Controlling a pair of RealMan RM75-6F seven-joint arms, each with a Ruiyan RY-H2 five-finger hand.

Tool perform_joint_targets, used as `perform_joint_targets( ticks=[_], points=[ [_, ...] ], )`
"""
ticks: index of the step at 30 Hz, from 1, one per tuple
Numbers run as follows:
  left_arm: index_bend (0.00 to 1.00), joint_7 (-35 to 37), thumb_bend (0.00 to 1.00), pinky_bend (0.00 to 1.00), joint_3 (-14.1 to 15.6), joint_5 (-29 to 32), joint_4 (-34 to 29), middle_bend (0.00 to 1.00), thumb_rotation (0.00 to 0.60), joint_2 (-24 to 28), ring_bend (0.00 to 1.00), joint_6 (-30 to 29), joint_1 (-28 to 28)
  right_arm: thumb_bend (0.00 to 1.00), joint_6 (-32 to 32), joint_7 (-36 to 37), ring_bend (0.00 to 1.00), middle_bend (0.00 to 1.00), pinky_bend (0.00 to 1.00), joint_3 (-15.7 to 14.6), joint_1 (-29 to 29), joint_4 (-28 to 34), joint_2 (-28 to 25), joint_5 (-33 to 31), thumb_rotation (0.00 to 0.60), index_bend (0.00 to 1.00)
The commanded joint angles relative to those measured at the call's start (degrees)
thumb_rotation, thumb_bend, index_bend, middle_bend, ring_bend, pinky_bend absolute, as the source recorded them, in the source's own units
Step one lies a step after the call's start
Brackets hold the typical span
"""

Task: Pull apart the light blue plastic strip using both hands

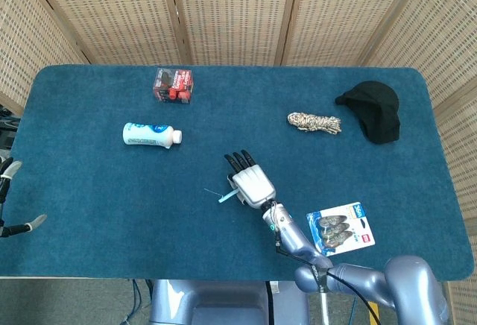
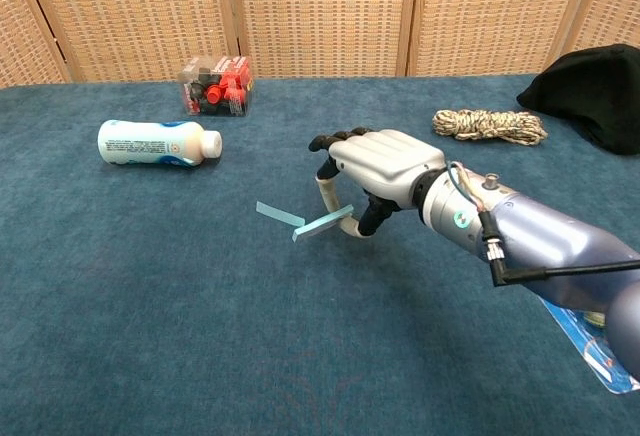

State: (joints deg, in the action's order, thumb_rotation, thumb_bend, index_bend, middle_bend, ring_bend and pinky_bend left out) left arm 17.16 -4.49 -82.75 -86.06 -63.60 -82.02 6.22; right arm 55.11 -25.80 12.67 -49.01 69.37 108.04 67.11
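A blue-carpeted table (image 1: 89,213) carries 5 things. A red-and-black box (image 1: 174,85) sits near the far edge, a white bottle (image 1: 151,134) lying in front of it. A coiled rope (image 1: 314,122) and black cap (image 1: 373,110) lie toward the far right corner. A blister pack (image 1: 340,228) lies near the front edge.

The table (image 2: 120,336) wears a fuzzy dark blue cloth, matt like carpet. The right hand (image 2: 375,181) has a smooth, shiny silver shell, and its fingers (image 2: 325,143) are black and dull. The light blue plastic strip (image 2: 305,223) looks thin and smooth. The white bottle (image 2: 158,143) is slick plastic. The small box (image 2: 213,86) is clear and glossy. The rope (image 2: 488,124) looks rough and twisted. The black lump (image 2: 590,91) is maybe soft cloth. The screen (image 2: 320,16) behind is woven, like a basket.
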Motion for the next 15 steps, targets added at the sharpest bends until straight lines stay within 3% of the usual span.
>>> perform_joint_targets(
  ticks=[1, 5, 8, 10, 11, 13, 15],
  points=[
    [0.0, -1.1, 0.0, 0.0, -0.2, -0.9, 0.0, 0.0, 0.6, 0.1, 0.0, -0.1, 0.6, 0.51, 1.5, -2.5, 0.0, 0.07, 0.0, 1.1, 0.9, 3.0, -1.5, -2.0, 0.6, 0.65],
    [0.0, -5.6, 0.0, 0.0, -1.6, -3.9, 1.2, 0.01, 0.6, -0.3, 0.0, -0.3, 3.6, 0.52, 3.2, -6.8, 0.0, 0.07, 0.0, 2.3, 1.4, 7.4, -3.5, -4.8, 0.6, 0.65],
    [0.01, -7.1, 0.0, 0.05, -3.1, -6.3, 2.9, 0.22, 0.6, -1.2, 0.14, 0.1, 6.9, 0.52, 4.1, -9.5, 0.0, 0.07, 0.0, 3.0, 1.4, 9.7, -4.7, -6.5, 0.6, 0.65],
    [0.02, -7.1, 0.0, 0.19, -3.7, -7.7, 4.0, 0.47, 0.6, -1.8, 0.39, 0.3, 8.5, 0.52, 4.5, -10.5, 0.0, 0.07, 0.0, 3.3, 1.4, 10.6, -5.2, -7.1, 0.6, 0.65],
    [0.02, -7.1, 0.0, 0.26, -4.0, -8.7, 4.7, 0.55, 0.6, -2.2, 0.48, 0.4, 9.6, 0.52, 4.7, -11.1, 0.0, 0.07, 0.0, 3.4, 1.3, 11.0, -5.4, -7.4, 0.6, 0.65],
    [0.02, -7.3, 0.0, 0.54, -5.0, -11.9, 7.5, 0.76, 0.6, -3.7, 0.73, 0.7, 13.0, 0.52, 5.2, -12.7, 0.0, 0.07, 0.0, 3.5, 1.2, 12.1, -5.9, -8.3, 0.6, 0.65],
    [0.02, -7.7, 0.0, 0.74, -5.6, -14.2, 10.2, 0.87, 0.6, -5.5, 0.87, 0.6, 15.7, 0.52, 5.7, -14.0, 0.0, 0.07, 0.0, 3.6, 1.2, 13.1, -6.2, -9.2, 0.6, 0.65]
  ],
)
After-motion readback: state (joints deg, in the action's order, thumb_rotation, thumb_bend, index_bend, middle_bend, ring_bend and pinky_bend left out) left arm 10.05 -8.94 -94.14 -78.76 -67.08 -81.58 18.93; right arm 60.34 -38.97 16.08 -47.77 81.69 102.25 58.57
